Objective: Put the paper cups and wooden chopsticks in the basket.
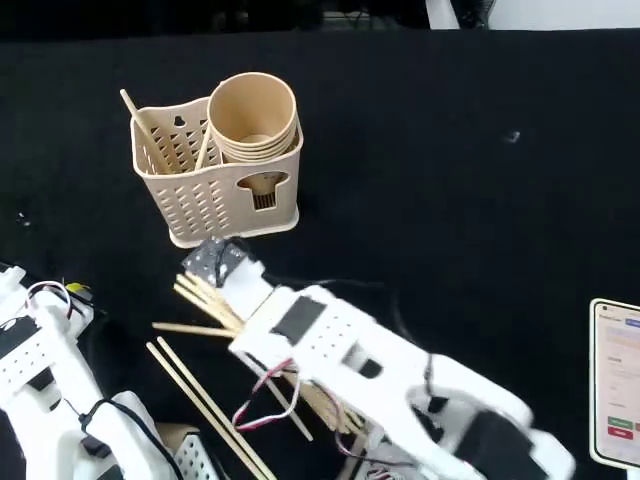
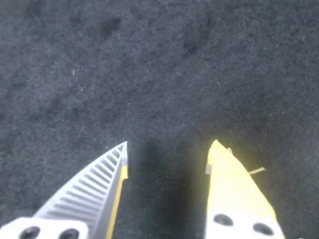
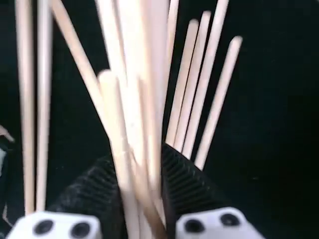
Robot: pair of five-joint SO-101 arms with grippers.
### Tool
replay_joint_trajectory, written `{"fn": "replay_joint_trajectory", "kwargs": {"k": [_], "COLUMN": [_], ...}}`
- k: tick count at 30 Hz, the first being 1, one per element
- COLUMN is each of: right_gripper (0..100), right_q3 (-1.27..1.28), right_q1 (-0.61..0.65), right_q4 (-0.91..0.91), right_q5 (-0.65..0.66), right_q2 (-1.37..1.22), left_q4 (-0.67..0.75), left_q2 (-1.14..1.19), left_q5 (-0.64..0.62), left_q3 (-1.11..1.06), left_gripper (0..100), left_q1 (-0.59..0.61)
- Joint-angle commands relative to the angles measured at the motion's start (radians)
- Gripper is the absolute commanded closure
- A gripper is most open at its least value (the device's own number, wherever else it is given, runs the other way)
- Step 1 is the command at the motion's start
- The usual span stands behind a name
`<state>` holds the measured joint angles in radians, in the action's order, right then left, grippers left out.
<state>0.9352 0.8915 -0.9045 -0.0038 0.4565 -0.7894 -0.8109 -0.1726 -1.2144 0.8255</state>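
From above, beige slotted plastic basket on black table holding stacked tan paper cups, pale wooden chopsticks strewn in front, left wrist view, left gripper jaws gaping, empty, right wrist view, right gripper jaws clamped on several chopsticks

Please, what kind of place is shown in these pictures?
Probably a robot test bench, not a kitchen: a black-clothed table, two white arms with exposed wires, and a staged set of basket, paper cups and wooden chopsticks.
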Motion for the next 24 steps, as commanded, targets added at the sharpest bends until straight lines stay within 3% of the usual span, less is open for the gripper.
{"fn": "replay_joint_trajectory", "kwargs": {"k": [1,7,24], "right_gripper": [98.8,98.8,98.8], "right_q3": [-0.042,-0.036,-0.097], "right_q1": [-0.074,-0.16,-0.097], "right_q4": [-0.034,-0.008,0.333], "right_q5": [0.074,0.089,0.063], "right_q2": [0.202,0.355,0.403], "left_q4": [0.014,0.014,0.014], "left_q2": [-0.003,-0.003,-0.006], "left_q5": [0.002,0.002,0.002], "left_q3": [0.03,0.028,0.027], "left_gripper": [74,74,74], "left_q1": [0.001,0.001,0.001]}}
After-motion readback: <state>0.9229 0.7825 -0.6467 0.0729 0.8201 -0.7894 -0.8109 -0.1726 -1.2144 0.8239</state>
